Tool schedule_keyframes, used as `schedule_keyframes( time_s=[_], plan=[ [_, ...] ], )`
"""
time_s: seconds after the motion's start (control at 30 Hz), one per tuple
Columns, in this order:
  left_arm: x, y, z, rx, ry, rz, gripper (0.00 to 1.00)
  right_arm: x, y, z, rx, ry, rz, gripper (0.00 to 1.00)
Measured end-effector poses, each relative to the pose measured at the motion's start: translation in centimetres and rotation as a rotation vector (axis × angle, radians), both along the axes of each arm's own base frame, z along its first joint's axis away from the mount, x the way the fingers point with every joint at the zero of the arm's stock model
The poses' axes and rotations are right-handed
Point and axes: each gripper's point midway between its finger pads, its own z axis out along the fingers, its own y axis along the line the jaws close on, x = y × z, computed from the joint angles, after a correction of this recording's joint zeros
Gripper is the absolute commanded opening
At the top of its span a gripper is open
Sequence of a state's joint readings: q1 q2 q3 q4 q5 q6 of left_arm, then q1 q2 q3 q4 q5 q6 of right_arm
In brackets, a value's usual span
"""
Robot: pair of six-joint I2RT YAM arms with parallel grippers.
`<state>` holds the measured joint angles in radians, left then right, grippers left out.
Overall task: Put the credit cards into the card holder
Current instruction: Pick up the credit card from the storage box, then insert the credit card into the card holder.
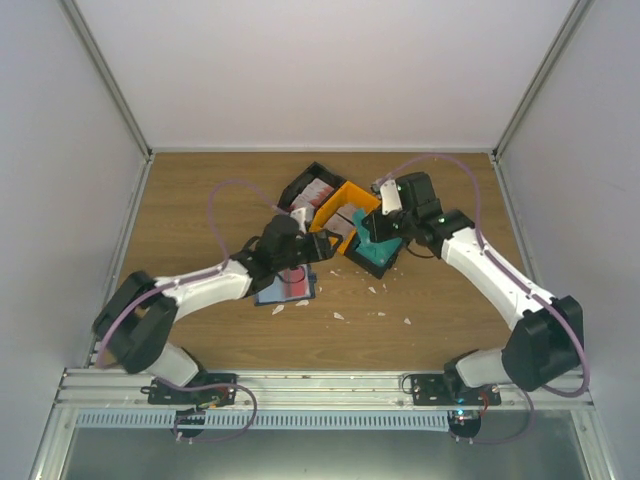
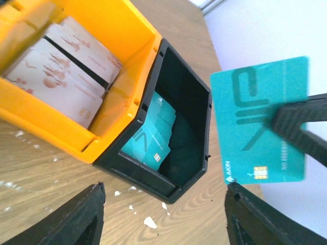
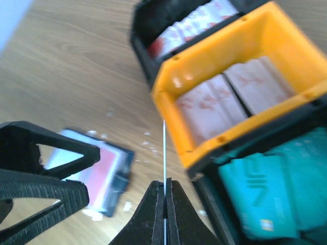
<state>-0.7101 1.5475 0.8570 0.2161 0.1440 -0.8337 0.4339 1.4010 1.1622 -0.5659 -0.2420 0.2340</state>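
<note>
A: Okay, left side first. Left tool?
B: Jaws apart, nothing between them. It hovers over the table, well above and to the right of the card holder.
A: Holder state?
B: Lying open and flat on the table, inside facing up, with a red card showing in it. White scraps are scattered nearby.
A: Middle?
B: Orange tray with red-and-white cards stacked inside. It touches a black tray holding more teal cards. I don't think either matters for the coming move.
A: Right side?
B: Right tool is pinched closed on a teal card, up in the air above the trays. It grips the middle of one long edge, and the long axis runs across the fingers. From its own wrist view the card is edge-on, just a thin line.
A: Key relation?
B: The holder lies to the robot's left of the held card and lower, on the table, apart from the trays. The left arm is nearer the holder. The right arm has the card.
A: Next step?
B: Judgement only: the card's free edge must line up with a slot. Either the right tool swings left and down, or the open left tool takes the card. I can't tell which way the slots face.
A: Risk?
B: Thin card, small grip. It could twist at the slot mouth.
</note>
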Motion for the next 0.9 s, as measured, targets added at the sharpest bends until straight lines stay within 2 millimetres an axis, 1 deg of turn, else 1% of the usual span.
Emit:
schedule_keyframes(
  time_s=[0.1,0.2,0.27,0.37,0.4,0.43,0.53,0.6,0.63,0.7,0.77,0.9],
  plan=[
    [-1.0,2.4,1.1,-0.035,-0.044,0.0,0.69,-0.8,1.7,0.0,0.131,0.024,0.032,0.01],
    [-1.8,4.5,1.1,-0.041,-0.059,0.006,0.69,-1.8,3.7,-1.4,0.237,0.086,0.056,0.0],
    [-2.2,5.8,1.0,-0.034,-0.062,0.018,0.67,-2.7,5.1,-2.4,0.279,0.126,0.073,0.01],
    [-2.7,8.1,0.8,-0.01,-0.055,0.056,0.58,-4.4,7.7,-4.1,0.32,0.187,0.113,0.01],
    [-2.8,9.1,0.5,0.002,-0.044,0.079,0.56,-4.9,8.7,-4.8,0.327,0.209,0.126,0.01],
    [-2.8,10.1,0.2,0.011,-0.033,0.106,0.55,-5.4,9.6,-5.5,0.33,0.23,0.139,0.01],
    [-3.2,13.6,-1.6,0.051,0.015,0.194,0.54,-6.5,11.9,-7.2,0.342,0.279,0.161,0.01],
    [-4.2,16.0,-3.4,0.085,0.064,0.247,0.54,-7.2,13.3,-8.3,0.348,0.31,0.168,0.0],
    [-4.7,16.8,-4.1,0.102,0.087,0.265,0.53,-7.5,13.9,-8.8,0.351,0.321,0.171,0.0],
    [-5.8,17.9,-5.4,0.133,0.13,0.278,0.52,-8.0,14.6,-9.4,0.361,0.335,0.165,0.0],
    [-6.5,18.4,-6.0,0.152,0.155,0.283,0.52,-8.6,15.1,-9.8,0.383,0.347,0.158,0.01],
    [-7.6,19.1,-7.1,0.179,0.183,0.28,0.53,-8.9,15.0,-10.3,0.421,0.366,0.124,0.0]
  ],
)
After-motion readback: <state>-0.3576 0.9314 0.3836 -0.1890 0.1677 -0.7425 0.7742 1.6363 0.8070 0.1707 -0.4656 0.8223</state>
